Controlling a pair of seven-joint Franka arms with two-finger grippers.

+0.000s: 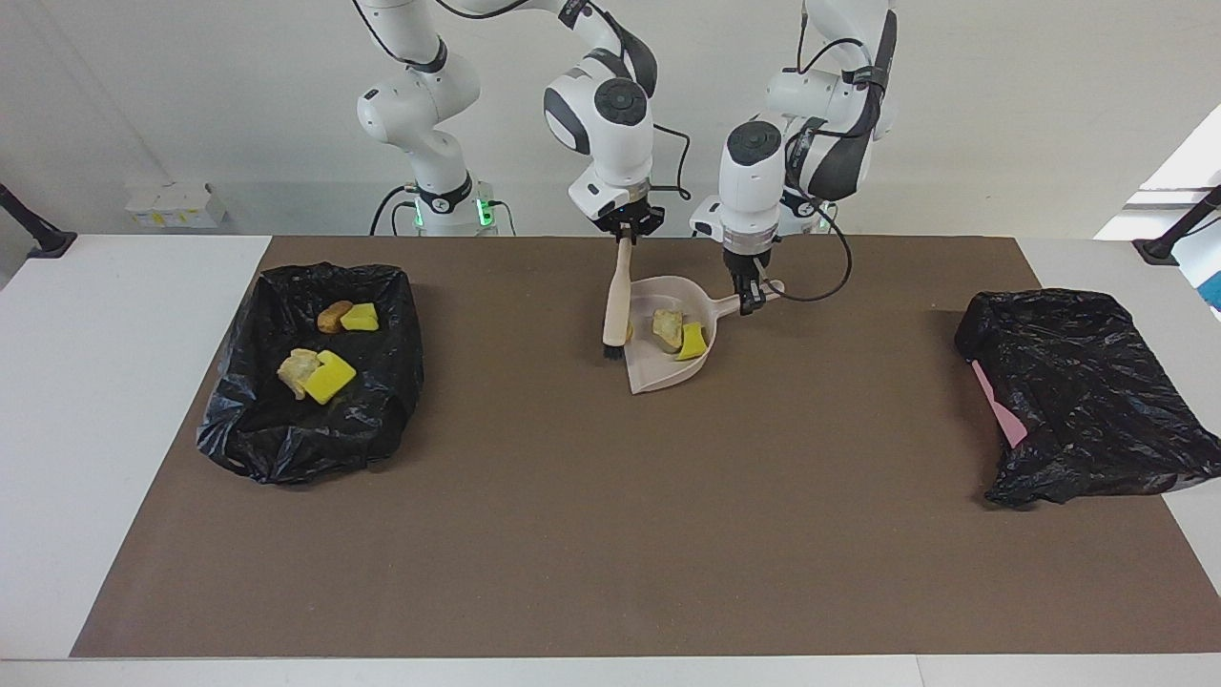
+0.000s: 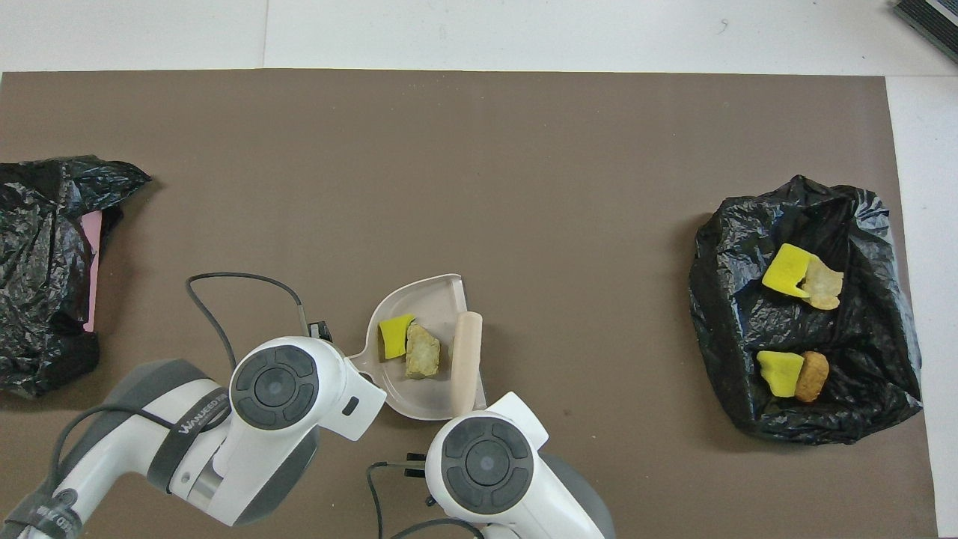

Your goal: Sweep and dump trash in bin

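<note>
My left gripper (image 1: pixel 751 300) is shut on the handle of the beige dustpan (image 1: pixel 658 377), close to the robots at mid-table. In the pan lie two pieces of trash, a tan lump (image 1: pixel 667 327) (image 2: pixel 421 361) and a yellow sponge chunk (image 1: pixel 693 341) (image 2: pixel 393 337). My right gripper (image 1: pixel 627 227) is shut on the top of a beige brush (image 1: pixel 617 301) (image 2: pixel 468 359), which hangs with its black bristles (image 1: pixel 611 353) at the pan's open mouth. Only a sliver of a golden-brown lump (image 1: pixel 628 332) shows past the brush. The bin (image 1: pixel 238 420) (image 2: pixel 718 299), lined with black bag, holds several more scraps.
A second crumpled black bag (image 1: pixel 1078 391) (image 2: pixel 45 269) with a pink edge showing lies at the left arm's end of the brown mat (image 1: pixel 610 534). A cable (image 2: pixel 224 281) loops from the left wrist over the mat beside the dustpan.
</note>
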